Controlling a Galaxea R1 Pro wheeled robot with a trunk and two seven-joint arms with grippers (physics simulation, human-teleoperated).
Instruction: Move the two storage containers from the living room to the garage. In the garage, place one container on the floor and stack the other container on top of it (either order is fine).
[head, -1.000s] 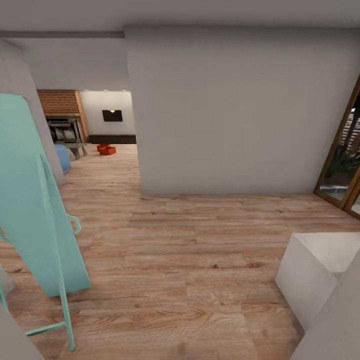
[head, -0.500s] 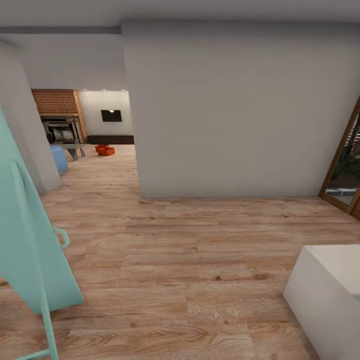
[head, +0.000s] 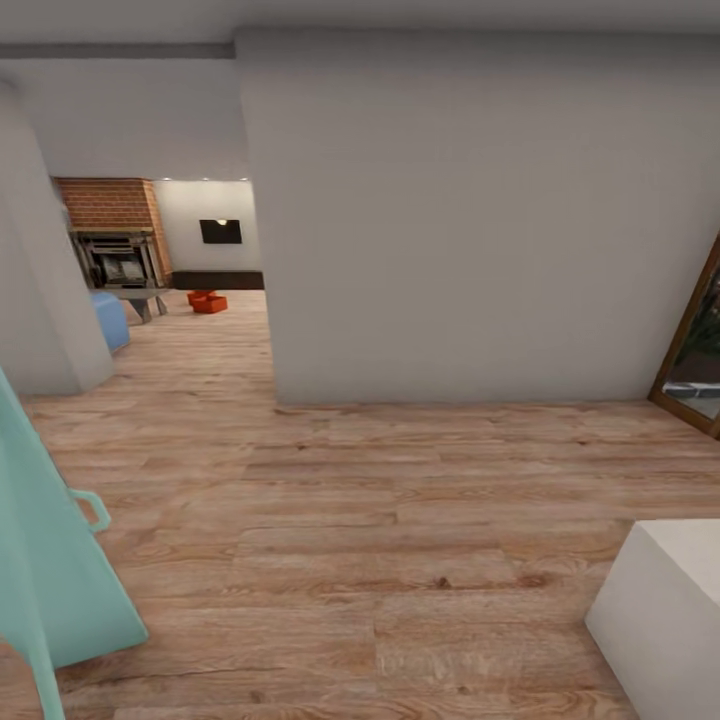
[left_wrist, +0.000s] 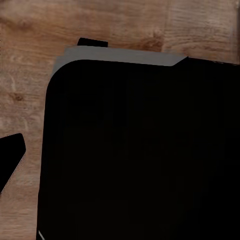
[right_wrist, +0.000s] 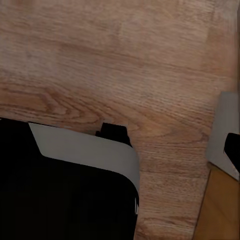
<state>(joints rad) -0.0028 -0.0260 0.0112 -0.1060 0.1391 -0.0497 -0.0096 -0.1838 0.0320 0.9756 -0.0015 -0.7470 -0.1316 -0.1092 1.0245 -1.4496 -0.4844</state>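
The two storage containers (head: 209, 301) are small orange-red shapes far off on the light wood plank floor of the living room, seen through the opening at the head view's left. They sit close together, just right of a glass-topped table (head: 141, 296) and the red brick fireplace (head: 112, 228). Both wrist views look down at wood planks (right_wrist: 125, 60) and the robot's own black, grey-edged body (left_wrist: 140, 155).
A broad white wall (head: 450, 220) fills the middle, and a white pillar (head: 35, 290) borders the opening's left side. A teal folding frame (head: 50, 570) leans at near left. A white block (head: 670, 610) stands at near right. A blue sofa (head: 108, 318) and glazed wooden doors (head: 695, 360) sit at the sides.
The camera has moved forward: the teal frame and the white block have slid toward the picture's lower corners, and the wall looks larger. The containers stay put.
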